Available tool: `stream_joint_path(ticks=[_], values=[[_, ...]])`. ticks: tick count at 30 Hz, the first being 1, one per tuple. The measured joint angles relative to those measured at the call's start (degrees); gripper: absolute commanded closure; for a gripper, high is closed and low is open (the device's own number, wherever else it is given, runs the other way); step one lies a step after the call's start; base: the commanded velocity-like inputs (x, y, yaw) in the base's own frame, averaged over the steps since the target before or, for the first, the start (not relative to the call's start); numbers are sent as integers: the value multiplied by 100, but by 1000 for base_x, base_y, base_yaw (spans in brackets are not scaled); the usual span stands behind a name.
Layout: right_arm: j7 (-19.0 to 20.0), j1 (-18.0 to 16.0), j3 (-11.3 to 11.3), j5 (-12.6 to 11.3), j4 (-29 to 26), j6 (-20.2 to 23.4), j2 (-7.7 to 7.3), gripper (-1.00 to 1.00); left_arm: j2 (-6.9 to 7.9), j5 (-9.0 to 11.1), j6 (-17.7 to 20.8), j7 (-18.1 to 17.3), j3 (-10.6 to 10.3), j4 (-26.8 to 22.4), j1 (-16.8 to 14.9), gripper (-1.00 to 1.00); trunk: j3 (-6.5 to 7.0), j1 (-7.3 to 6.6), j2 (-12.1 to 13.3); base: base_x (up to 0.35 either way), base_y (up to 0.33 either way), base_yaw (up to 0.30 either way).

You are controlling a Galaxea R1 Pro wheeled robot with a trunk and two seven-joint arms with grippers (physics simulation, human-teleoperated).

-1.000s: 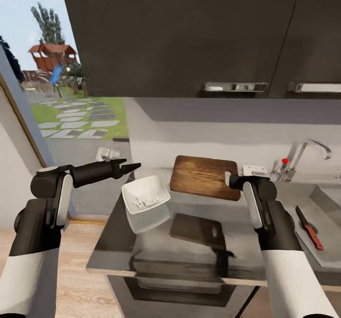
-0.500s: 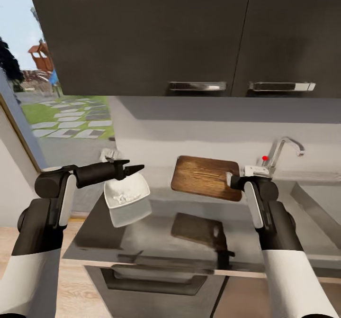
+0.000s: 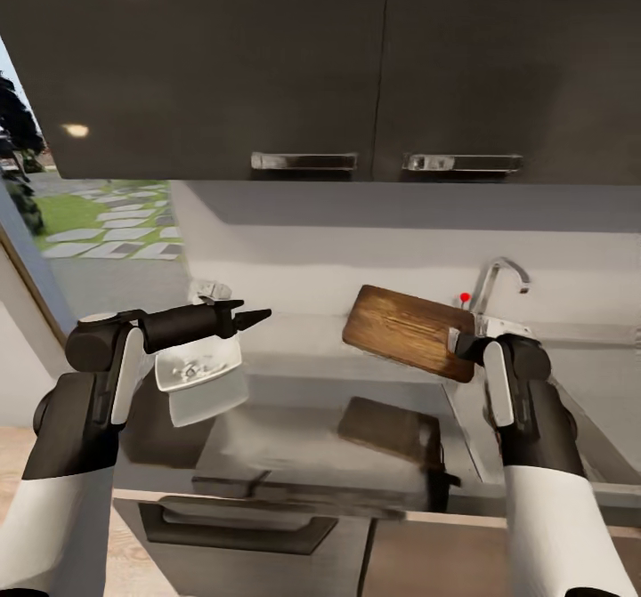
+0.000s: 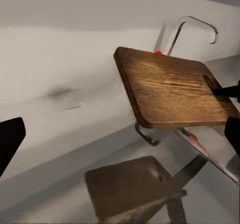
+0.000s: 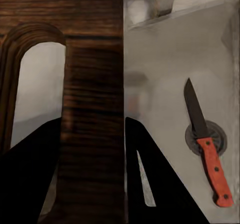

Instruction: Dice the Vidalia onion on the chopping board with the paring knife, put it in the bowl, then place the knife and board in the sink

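Chopping board point(image 3: 409, 333) hangs tilted above the desk point(image 3: 294, 437), clamped by the right gripper point(image 3: 461, 343) at its slot-handle end, likely for carrying to the sink point(image 3: 570, 419) at 3 o'clock. Paring knife point(image 5: 206, 136) already lies there. Left gripper point(image 3: 254, 317) looks closed and empty above the bowl point(image 3: 198, 368), at 9 o'clock.

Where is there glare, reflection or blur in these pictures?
Head view: bright glare spots on the glossy cabinets; the steel countertop mirrors the lifted chopping board. Left wrist view: the board's dark reflection shows again below it. Right wrist view: the board fills the near side, soft; the paring knife stays sharp.
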Motion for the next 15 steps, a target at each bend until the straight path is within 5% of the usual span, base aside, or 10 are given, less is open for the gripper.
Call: stream_joint_path(ticks=[2, 5, 15], values=[[-187, 3, -240, 190, 6, 40, 20, 100, 0, 0, 1, 1, 0, -1, 0, -100, -1, 0, 1, 0, -248, 0], [-388, 2, -352, 25, 9, 4, 35, 100, -1, 1, 2, -2, 0, -1, -1, -100, 0, 0, 0, 0, -140, 0], [-549, 1, -740, 51, 10, 11, 164, 100, 0, 1, 3, -8, 0, -1, -1, -100, -1, 0, 0, 0, -14, 0]])
